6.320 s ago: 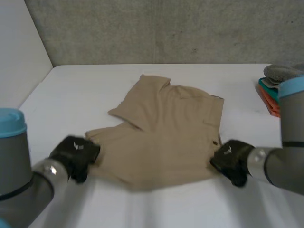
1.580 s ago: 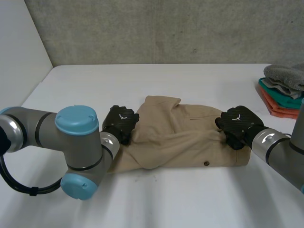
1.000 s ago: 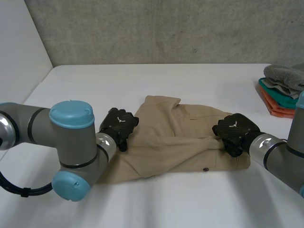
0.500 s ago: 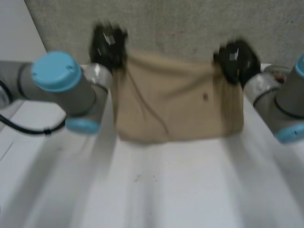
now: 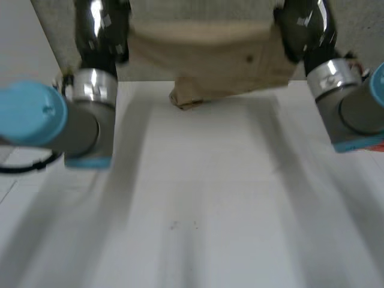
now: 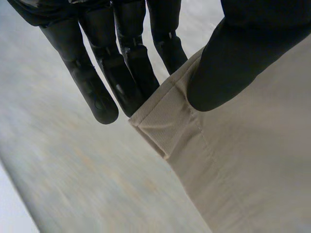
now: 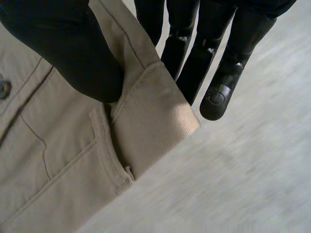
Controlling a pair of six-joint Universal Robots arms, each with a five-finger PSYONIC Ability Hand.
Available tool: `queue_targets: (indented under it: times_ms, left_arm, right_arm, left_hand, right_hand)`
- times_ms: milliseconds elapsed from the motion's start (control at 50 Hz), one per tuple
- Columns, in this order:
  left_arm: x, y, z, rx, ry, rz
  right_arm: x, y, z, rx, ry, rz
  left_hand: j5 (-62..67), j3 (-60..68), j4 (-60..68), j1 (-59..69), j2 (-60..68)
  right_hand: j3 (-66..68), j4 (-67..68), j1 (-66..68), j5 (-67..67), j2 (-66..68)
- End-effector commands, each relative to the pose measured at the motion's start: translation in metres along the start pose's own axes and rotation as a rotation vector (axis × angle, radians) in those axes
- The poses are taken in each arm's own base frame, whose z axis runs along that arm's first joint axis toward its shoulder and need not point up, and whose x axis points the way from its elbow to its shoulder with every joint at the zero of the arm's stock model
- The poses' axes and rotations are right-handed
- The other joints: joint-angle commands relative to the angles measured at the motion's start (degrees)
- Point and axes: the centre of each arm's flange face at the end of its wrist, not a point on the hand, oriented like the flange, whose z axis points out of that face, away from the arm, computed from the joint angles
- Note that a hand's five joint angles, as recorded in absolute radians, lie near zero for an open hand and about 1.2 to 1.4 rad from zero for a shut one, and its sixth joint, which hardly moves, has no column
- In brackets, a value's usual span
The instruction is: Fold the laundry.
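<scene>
A tan garment (image 5: 210,66) with a small dark button hangs in the air high above the far side of the white table (image 5: 198,198), stretched between my two hands. My left hand (image 5: 99,27) pinches the garment's left corner (image 6: 165,121) between thumb and fingers. My right hand (image 5: 303,27) pinches the right corner (image 7: 150,107) the same way, beside a seam and belt loop. A fold of the cloth's lower edge (image 5: 187,99) droops below the rest, near the table's far edge.
A grey concrete wall (image 5: 54,24) rises behind the table. Both forearms reach up on either side of the garment, the left arm (image 5: 84,114) with its blue cap near the table's left edge, the right arm (image 5: 348,102) at the right.
Both hands have lifted the garment off the table and carried it up and away from me; before that it lay folded on the table under both hands.
</scene>
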Motion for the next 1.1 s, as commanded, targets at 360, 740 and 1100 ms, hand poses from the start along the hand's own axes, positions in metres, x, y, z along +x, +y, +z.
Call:
queue_targets:
  times_ms: [360, 740, 1100]
  left_arm:
    - [0.004, -0.02, -0.234, -0.848, 0.651, 0.166]
    - [0.013, -0.033, -0.253, -0.879, 0.768, 0.184]
    - [0.013, -0.053, -0.304, -0.99, 1.186, 0.364]
  right_arm:
    - [-0.057, -0.014, -0.194, -0.921, -0.682, 0.124]
    - [-0.058, -0.033, -0.237, -1.015, -0.779, 0.081]
    - [-0.053, -0.066, -0.281, -1.108, -1.023, 0.053]
  left_hand:
    - [13.79, 11.7, 11.19, 13.93, 11.3]
    - [13.79, 11.7, 11.19, 13.93, 11.3]
    - [13.79, 11.7, 11.19, 13.93, 11.3]
  right_hand:
    - [12.27, 11.65, 23.21, 12.76, 12.58]
    - [12.27, 11.65, 23.21, 12.76, 12.58]
    - [12.27, 11.65, 23.21, 12.76, 12.58]
